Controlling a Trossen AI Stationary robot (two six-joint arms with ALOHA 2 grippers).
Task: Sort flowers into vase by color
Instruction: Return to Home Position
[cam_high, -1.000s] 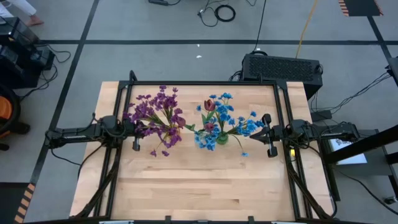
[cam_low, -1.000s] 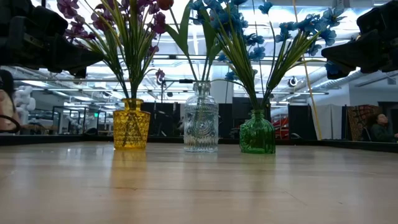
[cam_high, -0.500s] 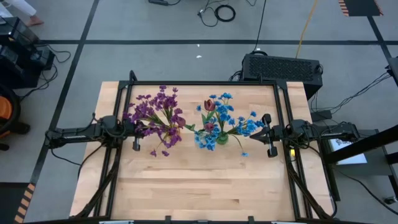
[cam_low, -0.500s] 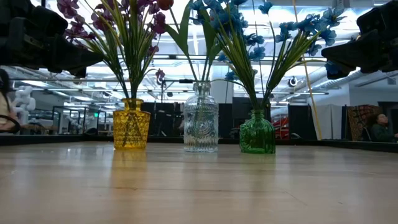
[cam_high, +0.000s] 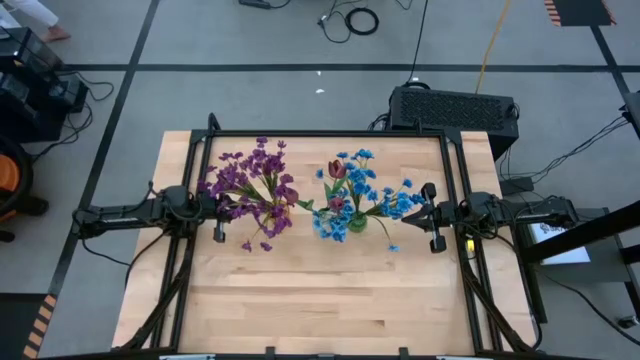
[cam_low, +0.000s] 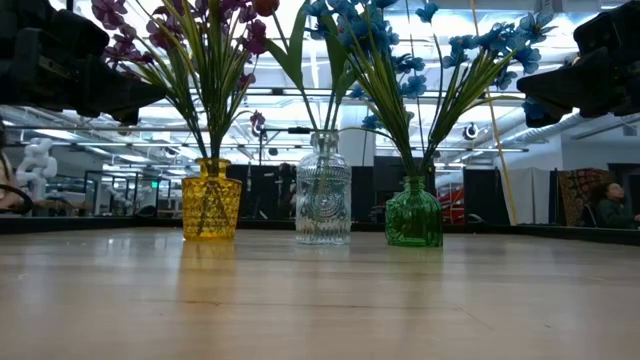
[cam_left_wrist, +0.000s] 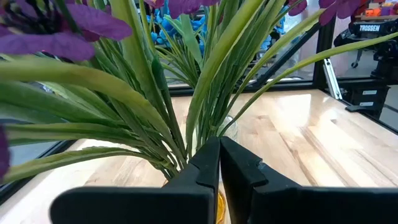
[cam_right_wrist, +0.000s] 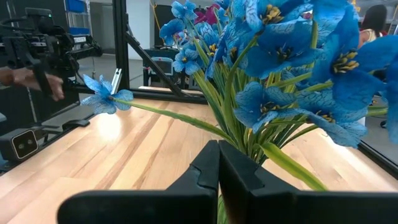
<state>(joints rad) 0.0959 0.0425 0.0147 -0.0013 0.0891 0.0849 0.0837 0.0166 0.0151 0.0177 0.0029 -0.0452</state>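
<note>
Flowers (cam_high: 262, 186) — in three glass vases (cam_low: 323, 206)

Robot lab: framed workbench (cam_high: 320, 295), floor cables (cam_high: 361, 20).

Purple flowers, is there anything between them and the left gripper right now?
Nothing visible does. The left gripper, fingers shut, hangs at the left side of the table with the purple flowers in the yellow vase directly ahead, their leaves right past its fingers. The right gripper waits on the right.
</note>
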